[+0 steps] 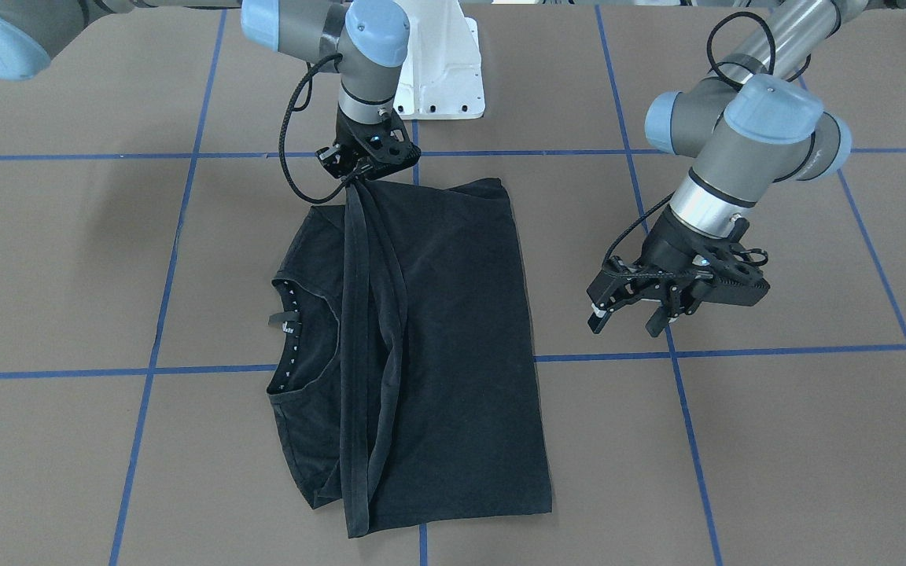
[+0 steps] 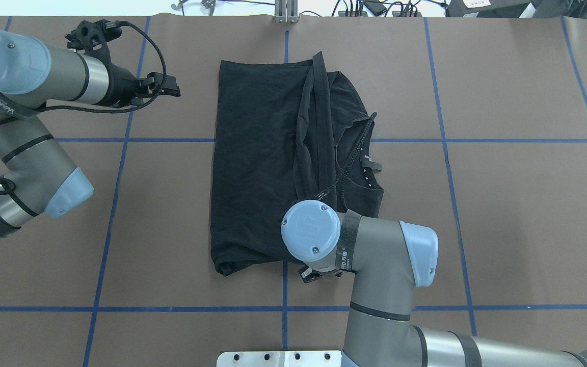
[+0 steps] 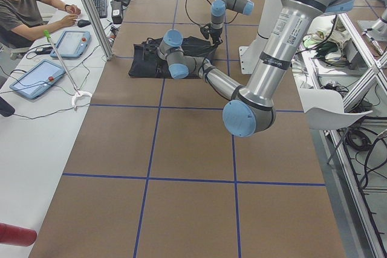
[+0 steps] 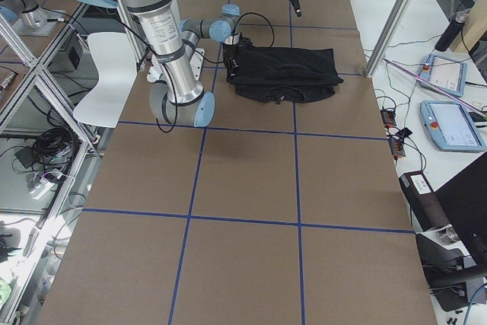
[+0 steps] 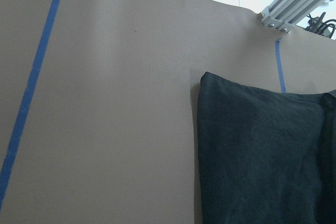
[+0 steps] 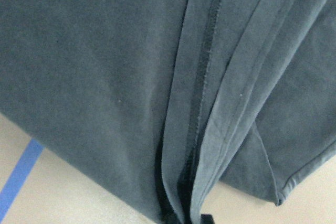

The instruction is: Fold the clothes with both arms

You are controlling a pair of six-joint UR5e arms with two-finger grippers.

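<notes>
Brown tabletop (image 1: 68,259) carries a black T-shirt (image 1: 453,314), seemingly half folded. The right end effector (image 1: 356,178) is closing on its hem; the left end effector (image 1: 624,326) hangs open beside it.

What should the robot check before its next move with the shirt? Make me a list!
1. Right claw gripping the T-shirt by its hem: not yet, its fingers are still closing.
2. Left claw open and empty: ok, its fingers are apart and nothing is held.
3. Left claw clear of the T-shirt: ok, it hangs beside it over the bare table.
4. Folded layers lying flat: not ok, the hem runs in a rumpled ridge down the middle.
5. Chest picture tucked inside: cannot tell, none shows.
</notes>
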